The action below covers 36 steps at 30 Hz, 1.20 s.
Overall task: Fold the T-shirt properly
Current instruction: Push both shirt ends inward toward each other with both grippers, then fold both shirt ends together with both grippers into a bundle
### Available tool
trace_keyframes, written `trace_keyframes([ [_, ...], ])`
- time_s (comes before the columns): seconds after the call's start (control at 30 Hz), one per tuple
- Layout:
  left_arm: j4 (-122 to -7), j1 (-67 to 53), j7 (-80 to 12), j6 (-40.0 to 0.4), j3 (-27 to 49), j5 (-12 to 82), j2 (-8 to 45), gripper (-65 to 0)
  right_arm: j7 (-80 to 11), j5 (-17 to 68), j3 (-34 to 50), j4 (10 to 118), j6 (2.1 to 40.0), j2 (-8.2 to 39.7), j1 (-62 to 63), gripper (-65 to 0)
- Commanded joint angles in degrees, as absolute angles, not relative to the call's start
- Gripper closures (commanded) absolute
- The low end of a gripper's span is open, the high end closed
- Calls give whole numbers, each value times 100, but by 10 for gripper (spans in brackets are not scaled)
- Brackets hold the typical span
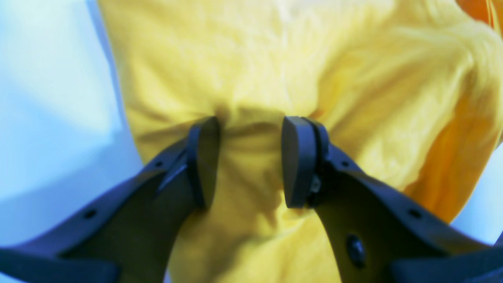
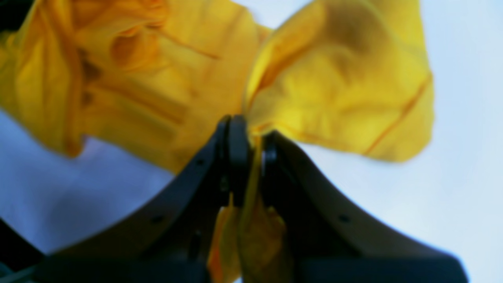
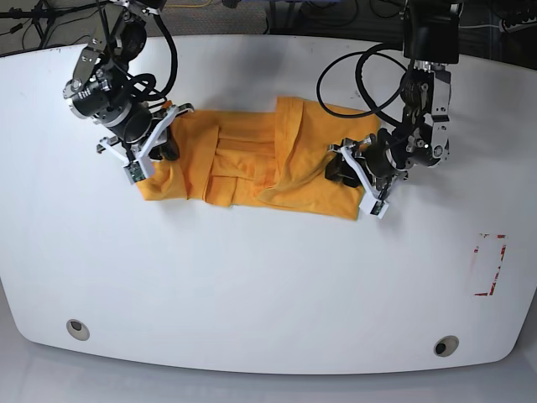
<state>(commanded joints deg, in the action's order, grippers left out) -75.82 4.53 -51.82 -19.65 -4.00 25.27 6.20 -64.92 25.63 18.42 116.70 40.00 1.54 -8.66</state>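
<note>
The T-shirt (image 3: 252, 164) is lying in a rumpled band across the upper middle of the base view on the white table (image 3: 252, 285), its long axis running left to right, with one arm at each end. At the frame's left end the right gripper (image 2: 247, 135) is pinching a bunch of cloth between closed jaws, tilted down toward the table. At the frame's right end the left gripper (image 1: 249, 157) is straddling a ridge of fabric with its jaws spread apart, not yet clamped, reaching in from the side.
</note>
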Motion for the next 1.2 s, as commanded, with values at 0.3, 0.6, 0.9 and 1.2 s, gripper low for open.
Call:
trace_keyframes([
  [0.3,-6826,840,-4822,-1745,-611,2545,215,-253,-6519,3336,1552,11635,4000,-145,-488,0],
  [0.6,-6615,866,-4752,-1736,-611,2536,-57,-253,-6519,3327,1165,11626,4000,-365,-171,0],
  [0.9,-6615,866,-4743,-1727,-611,2527,-145,-254,-6501,3319,690,11486,4000,-479,-40,0],
  [1.2,-6615,866,-4743,-1727,-611,2527,-154,-254,-6484,3319,303,11468,4000,-602,-31,0],
])
